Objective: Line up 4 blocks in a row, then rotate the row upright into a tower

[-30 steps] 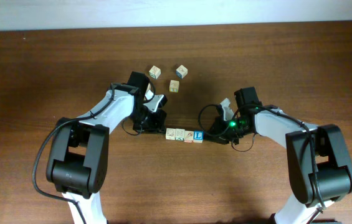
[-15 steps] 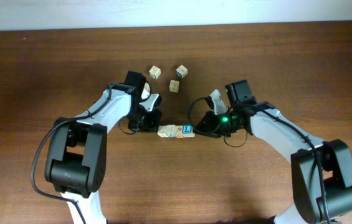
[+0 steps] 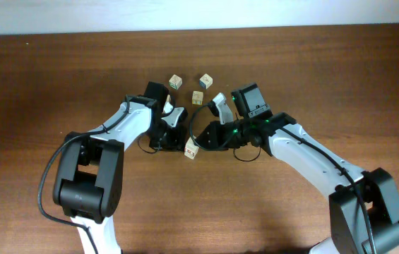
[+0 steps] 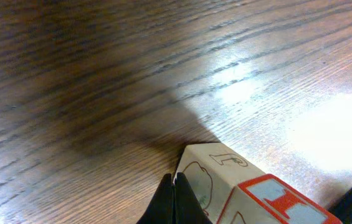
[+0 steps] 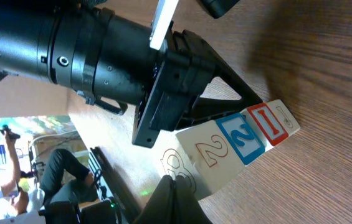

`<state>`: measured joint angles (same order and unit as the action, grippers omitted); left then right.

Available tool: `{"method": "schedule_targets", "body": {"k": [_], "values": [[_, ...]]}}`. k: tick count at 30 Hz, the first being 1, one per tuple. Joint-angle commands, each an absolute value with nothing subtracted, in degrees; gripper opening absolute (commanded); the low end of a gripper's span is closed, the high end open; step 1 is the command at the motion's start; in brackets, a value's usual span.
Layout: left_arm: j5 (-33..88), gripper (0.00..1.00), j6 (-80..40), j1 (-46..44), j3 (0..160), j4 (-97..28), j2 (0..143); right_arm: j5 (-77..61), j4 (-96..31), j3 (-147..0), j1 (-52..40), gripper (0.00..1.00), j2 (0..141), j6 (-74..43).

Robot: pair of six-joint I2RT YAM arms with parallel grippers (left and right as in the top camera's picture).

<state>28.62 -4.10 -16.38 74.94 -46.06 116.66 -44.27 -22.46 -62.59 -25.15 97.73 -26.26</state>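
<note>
Between your two arms, over the brown wooden table (image 3: 291,63), you have the row of four small light-wood alphabet cubes (image 5: 225,149), set face to face and tipped up steeply, the end at your right gripper high. In the right wrist view you can read along it an outlined figure at one end, then a red "I" in a red frame, a blue figure like "2" in a blue frame, an outlined "2", and an outlined shape like "8" on the end face of that last cube. Your left gripper (image 4: 173,200) is clenched on nothing, its tip against the cube at the end next to the red "I". Your right gripper (image 5: 174,198) is likewise clenched and empty, its tip at the "8" end. Three more small wooden cubes (image 3: 198,97) lie apart towards the far edge, their markings too small to read.
</note>
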Motion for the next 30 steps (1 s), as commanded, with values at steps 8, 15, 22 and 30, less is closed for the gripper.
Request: {"method": "schedule_targets", "body": {"k": [8, 15, 22, 30], "values": [[24.6, 0.0, -3.4, -16.9, 76.5, -45.6, 116.7, -31.3, -22.9, -61.6, -25.9, 0.04, 99.7, -29.5], [24.2, 0.0, -3.4, -8.4, 83.3, -47.8, 116.7, -32.8, -22.4, -61.6, -26.3, 0.04, 99.7, -28.8], [24.2, 0.0, -3.4, -6.6, 89.8, -50.5, 116.7, -32.7, -22.4, -62.0, -28.1, 0.05, 99.0, -26.1], [24.2, 0.0, -3.4, -6.6, 91.3, -50.7, 116.7, -32.3, -22.7, -62.7, -28.1, 0.23, 94.8, -25.7]]}}
